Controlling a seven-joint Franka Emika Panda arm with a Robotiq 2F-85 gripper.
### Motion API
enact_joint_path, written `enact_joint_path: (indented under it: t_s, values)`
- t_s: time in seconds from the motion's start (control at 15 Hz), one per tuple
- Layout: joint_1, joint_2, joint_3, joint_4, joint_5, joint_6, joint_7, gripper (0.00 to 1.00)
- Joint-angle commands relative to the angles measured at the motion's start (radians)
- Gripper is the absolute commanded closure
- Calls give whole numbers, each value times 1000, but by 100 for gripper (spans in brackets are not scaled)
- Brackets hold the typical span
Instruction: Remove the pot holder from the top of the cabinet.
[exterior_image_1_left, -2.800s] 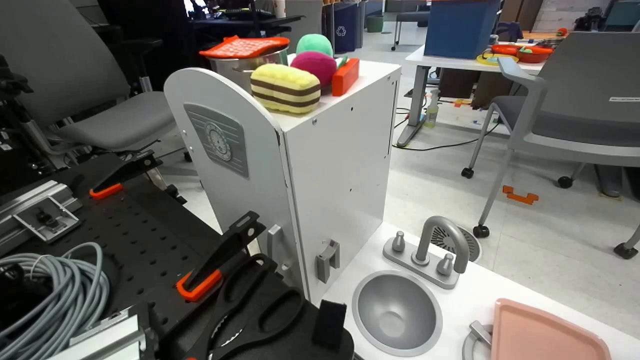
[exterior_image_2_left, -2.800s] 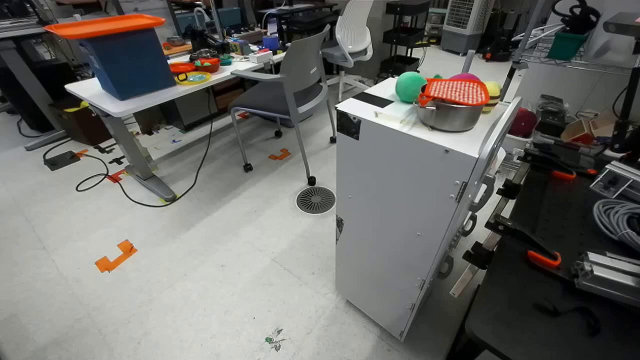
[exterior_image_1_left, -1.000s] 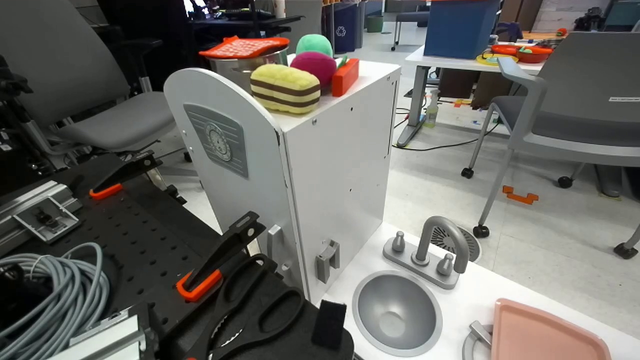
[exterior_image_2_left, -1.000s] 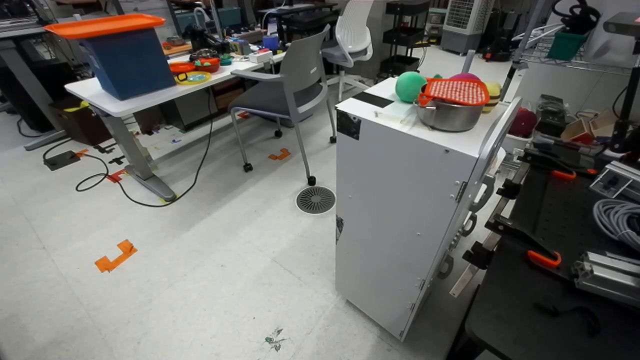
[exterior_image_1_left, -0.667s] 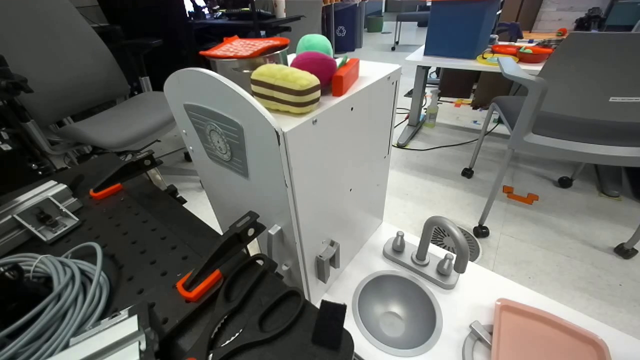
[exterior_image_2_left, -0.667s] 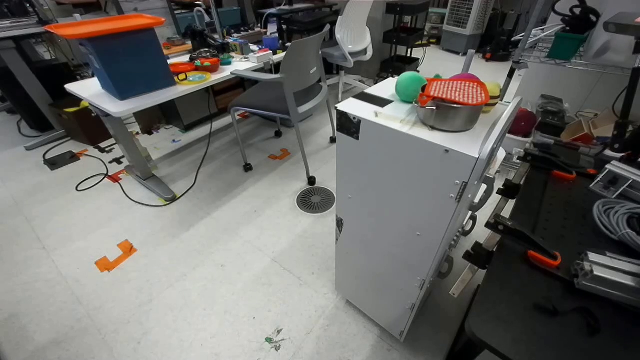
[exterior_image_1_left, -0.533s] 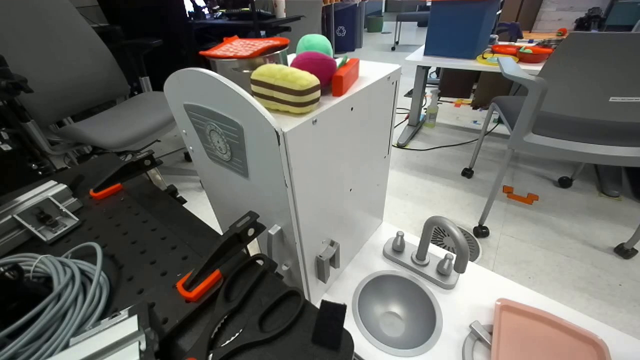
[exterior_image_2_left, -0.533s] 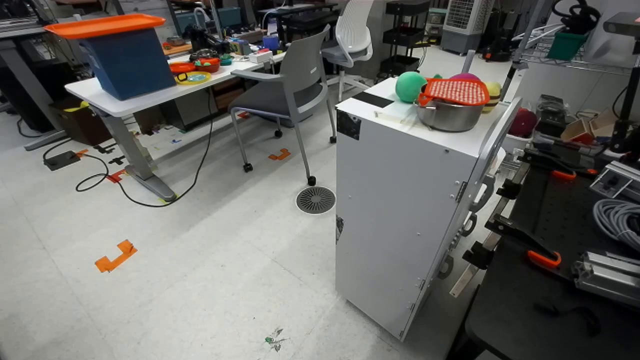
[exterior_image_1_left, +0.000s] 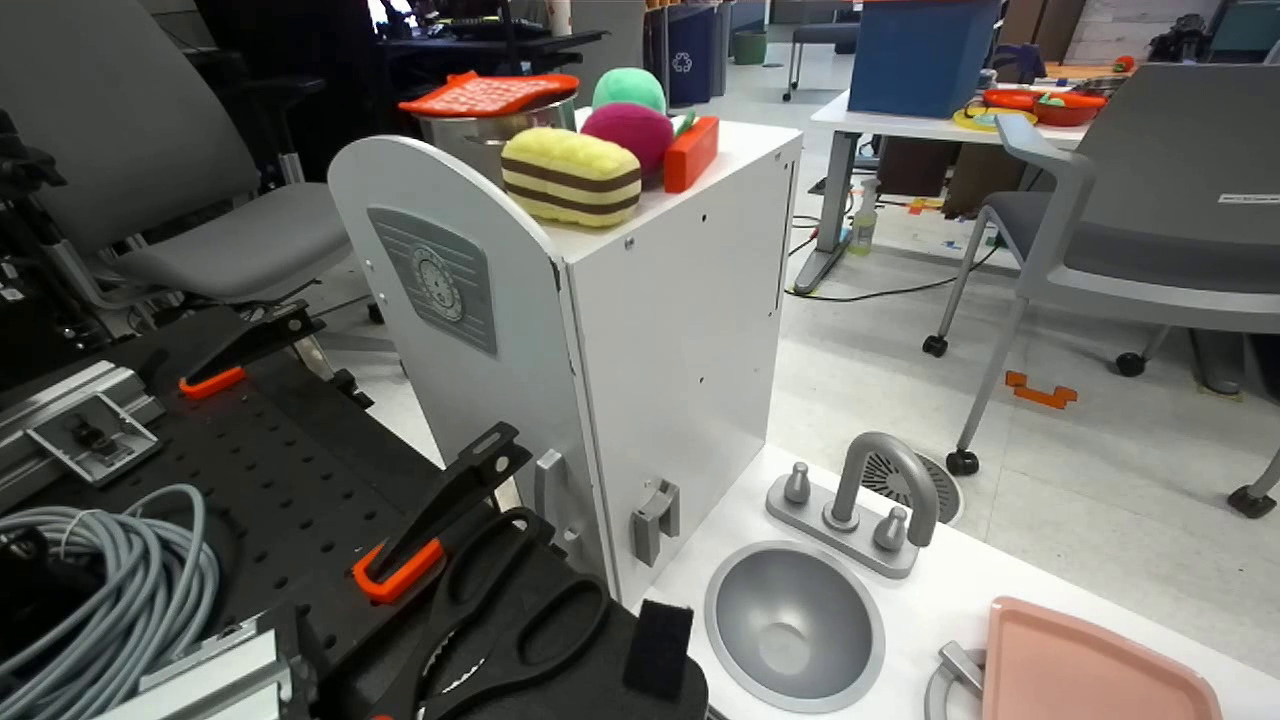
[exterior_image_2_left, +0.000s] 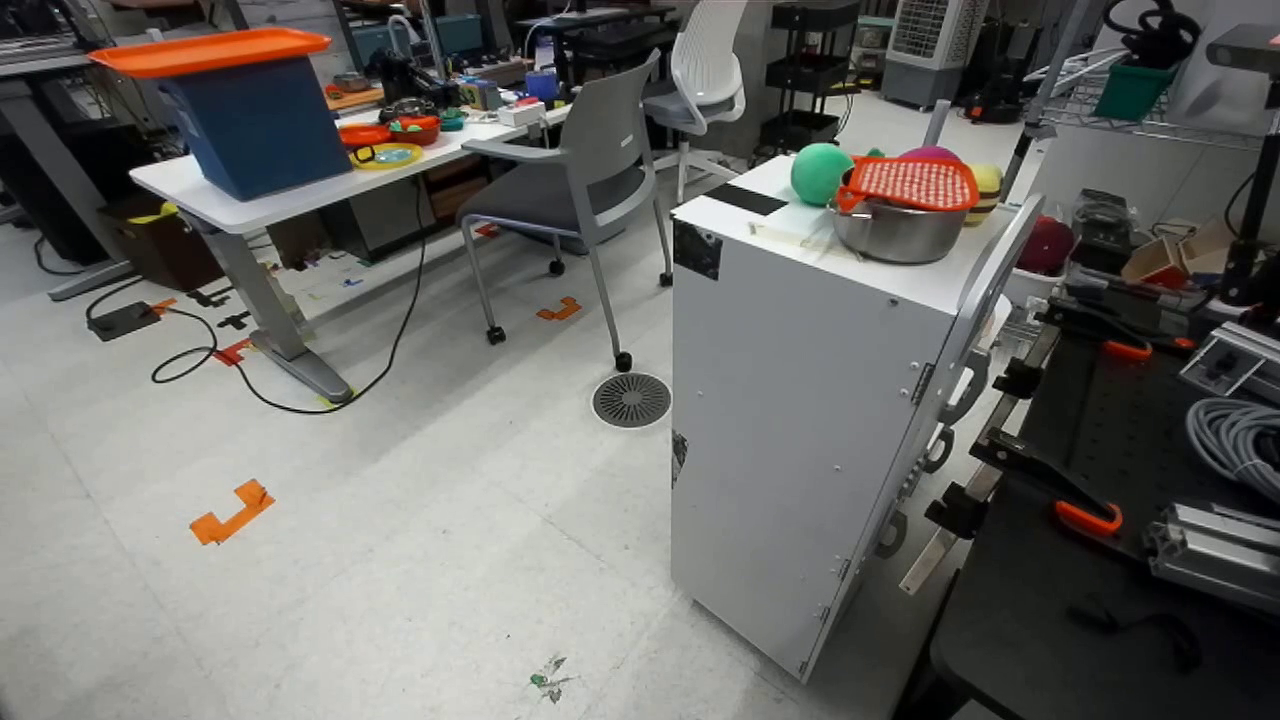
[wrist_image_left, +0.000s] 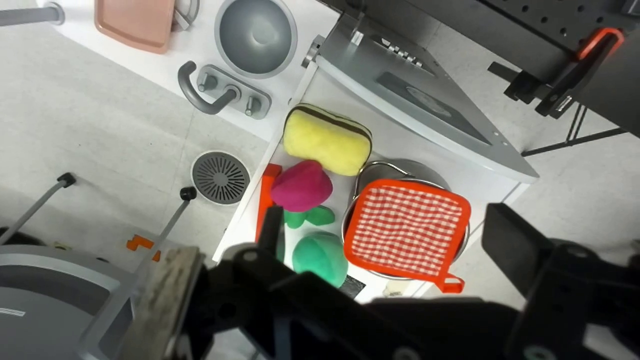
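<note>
The pot holder is a red-and-white checked square pad with a red-orange border and a corner loop. It lies flat over a metal pot (exterior_image_2_left: 895, 237) on top of the white cabinet (exterior_image_1_left: 680, 330), and shows in both exterior views (exterior_image_1_left: 490, 95) (exterior_image_2_left: 915, 185) and in the wrist view (wrist_image_left: 407, 225). The cabinet also shows in an exterior view (exterior_image_2_left: 800, 420). My gripper (wrist_image_left: 386, 222) shows only in the wrist view. It is open and empty, its fingers wide apart on either side of the pot holder in that picture, above it and not touching it. The pot holder's loop hangs past the pot rim.
Beside the pot are a yellow striped block (exterior_image_1_left: 570, 175), a magenta ball (exterior_image_1_left: 628, 135), a green ball (exterior_image_2_left: 820, 175) and a red-orange block (exterior_image_1_left: 690, 155). The cabinet's rounded panel (exterior_image_1_left: 460, 260) rises above its top. A black table (exterior_image_2_left: 1100, 400) with clamps stands beside the panel.
</note>
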Motion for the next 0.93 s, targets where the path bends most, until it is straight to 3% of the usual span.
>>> enact_joint_path:
  t_s: [0.0,0.47,0.87]
  values:
    - [9,15,10,6,-7,14,17,0]
    - [68,123,97,60,-14,91,93,0]
    - [64,210,177,84,-28,135,249,0]
